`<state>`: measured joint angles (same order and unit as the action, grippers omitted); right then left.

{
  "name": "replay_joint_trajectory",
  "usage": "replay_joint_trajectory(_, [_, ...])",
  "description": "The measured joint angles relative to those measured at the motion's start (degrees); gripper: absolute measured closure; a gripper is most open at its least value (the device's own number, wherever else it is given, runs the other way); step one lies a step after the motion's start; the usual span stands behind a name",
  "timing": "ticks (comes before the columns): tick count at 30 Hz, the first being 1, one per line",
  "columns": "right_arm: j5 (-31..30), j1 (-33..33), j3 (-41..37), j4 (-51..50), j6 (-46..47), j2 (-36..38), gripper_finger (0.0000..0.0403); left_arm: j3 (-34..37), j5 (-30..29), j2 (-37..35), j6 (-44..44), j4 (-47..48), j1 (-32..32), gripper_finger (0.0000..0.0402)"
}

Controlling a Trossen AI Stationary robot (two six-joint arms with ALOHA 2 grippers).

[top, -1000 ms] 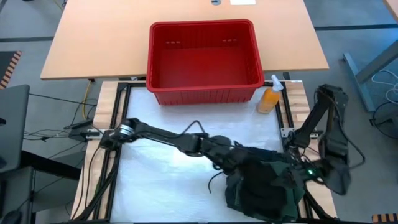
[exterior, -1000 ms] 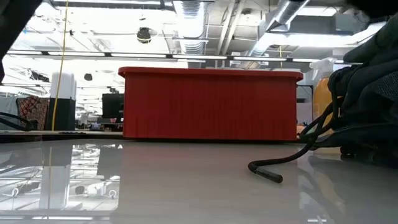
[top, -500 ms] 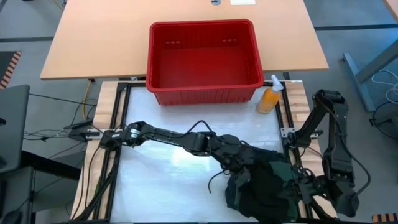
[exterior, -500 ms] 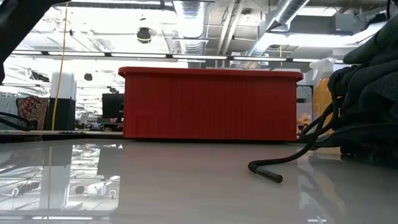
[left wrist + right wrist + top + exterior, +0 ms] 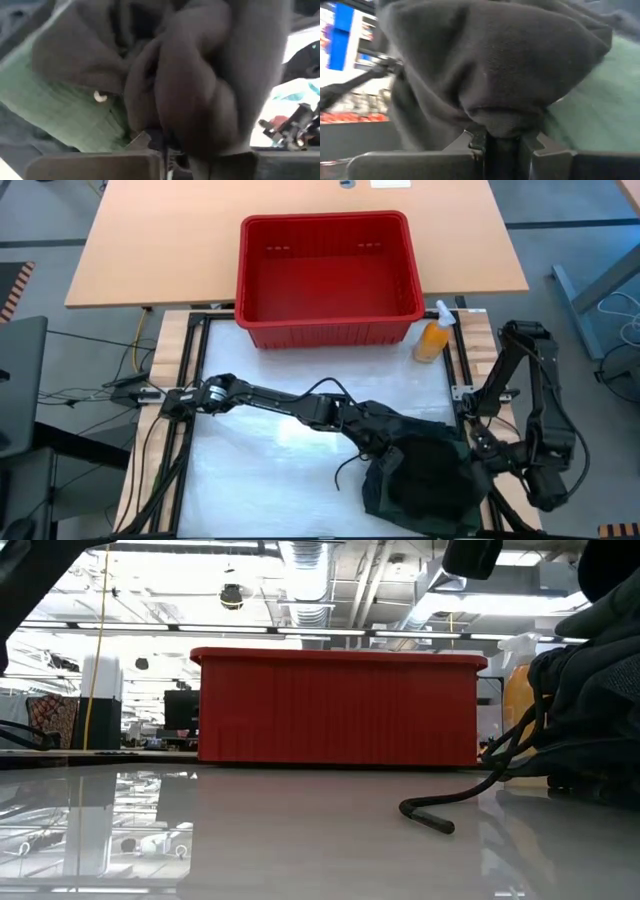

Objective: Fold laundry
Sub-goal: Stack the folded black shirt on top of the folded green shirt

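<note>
High view: I see the laundry (image 5: 425, 485) bunched in a dark heap at the near right of the desk (image 5: 260, 470), well apart from the red basket (image 5: 328, 275) and the orange spray bottle (image 5: 432, 338) at the far side. The left gripper (image 5: 385, 455) reaches across the desk and sits on the heap's left edge. The right gripper (image 5: 478, 465) sits at the heap's right edge.

Each wrist view shows that arm's fingers drawn nearly together with a thick fold of dark cloth bulging out between them. I read both grippers as pinching the laundry.

Handling, as I judge it:
- The cloth is soft, limp and light. It sags and drapes; it holds no shape.
- The dark outer fabric looks like heavy matte fleece. The green layer beneath is thinner, ribbed, and carries a pale button (image 5: 100, 96).
- A cord (image 5: 470, 790) trails from the heap onto the glossy desk and may snag.
- Layers are tangled, so one pinch may lift several.
- Best hold: an outer edge or a corner.
</note>
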<state>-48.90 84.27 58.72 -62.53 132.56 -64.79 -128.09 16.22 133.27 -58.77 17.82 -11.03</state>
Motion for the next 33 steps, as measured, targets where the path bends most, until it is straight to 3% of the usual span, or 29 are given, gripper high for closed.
replay_joint_trajectory(3, [3.51,-0.04,0.00,-4.07,-0.41,-0.03,0.0333,-0.01,0.80,-0.44,4.06,1.05,0.62,0.0339])
replay_joint_trajectory(10, [4.26,-1.10,0.00,-11.52,-0.70,1.14,0.0331,-0.10,3.57,-6.83,9.62,10.22,3.88,0.0294])
replay_joint_trajectory(13, [4.32,-1.55,0.00,-11.32,-0.82,1.47,0.0331,-0.02,-2.64,-9.10,13.78,8.57,3.69,0.0291])
replay_joint_trajectory(16, [4.32,-1.39,0.00,-9.91,-0.90,1.48,0.0331,-0.05,-12.46,-10.14,20.10,-2.04,0.67,0.0291])
replay_joint_trajectory(20, [4.32,-1.41,0.00,-8.10,-1.12,1.46,0.0331,-0.29,-20.65,-6.95,25.87,-9.43,-3.08,0.0297])
replay_joint_trajectory(25, [4.46,-1.40,0.00,-10.88,-1.13,2.53,0.0330,0.28,-20.06,-0.70,35.76,-17.97,-3.17,0.0308])
replay_joint_trajectory(33, [4.46,-1.42,0.00,-12.05,-1.24,5.46,0.0330,0.14,-13.46,4.32,27.78,-17.60,-1.63,0.0323])
